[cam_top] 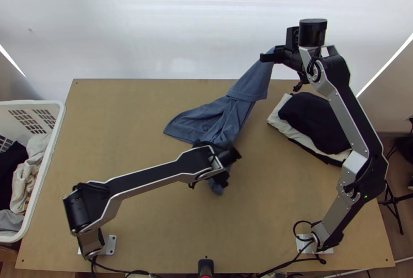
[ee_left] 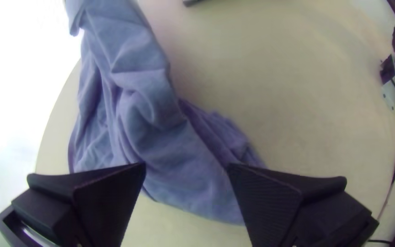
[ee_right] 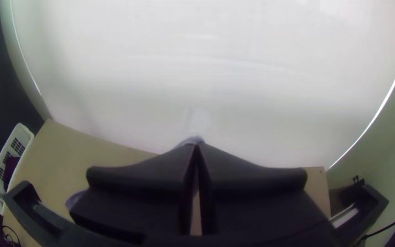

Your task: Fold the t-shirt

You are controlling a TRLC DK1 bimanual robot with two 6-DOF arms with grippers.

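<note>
Here's the right gripper (ee_right: 196,145) up at the upper right of the top view, fingers pressed together on one end of the shirt (cam_top: 206,117). The cloth slants down from there to the table, bunched at the centre, a bit poking out below the left arm (cam_top: 155,176). And the left gripper (ee_left: 186,169): fingers apart, cloth between and beyond them! Looks like it's after a second hold to straighten this out. Go low, I'd say, pick a real edge or corner, and close on that, not on a fistful of creases. Right side steady meanwhile; a hard tug could slip that corner free. Then draw the two holds apart gently, until the folds open, before laying it flat.
</note>
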